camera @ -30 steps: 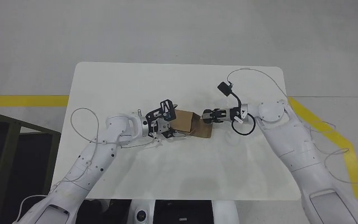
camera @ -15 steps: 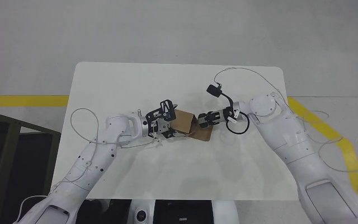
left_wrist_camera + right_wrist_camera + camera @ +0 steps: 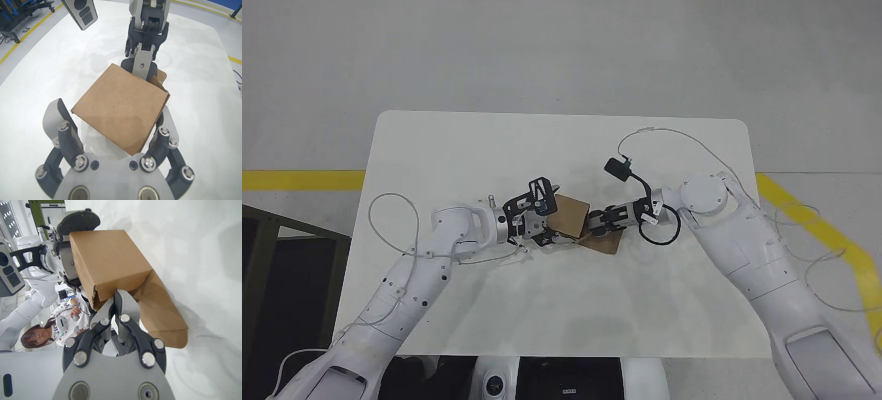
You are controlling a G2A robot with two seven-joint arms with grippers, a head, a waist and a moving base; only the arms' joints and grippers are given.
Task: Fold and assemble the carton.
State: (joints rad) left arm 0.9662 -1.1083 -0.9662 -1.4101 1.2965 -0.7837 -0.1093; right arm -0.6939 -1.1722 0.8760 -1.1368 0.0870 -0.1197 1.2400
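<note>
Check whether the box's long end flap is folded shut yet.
No: the flap is in the air above the table, sticking out from the open end of the box.

Brown cardboard carton (image 3: pixel 570 216) (image 3: pixel 121 113) (image 3: pixel 111 262) is noted near the middle of the white table (image 3: pixel 442 150), erected into a squarish box shape. One end is seen open. Its long closing flap (image 3: pixel 607 241) (image 3: pixel 162 313) sticks outward above the tabletop, with the rounded tuck tab not yet folded in.
</note>
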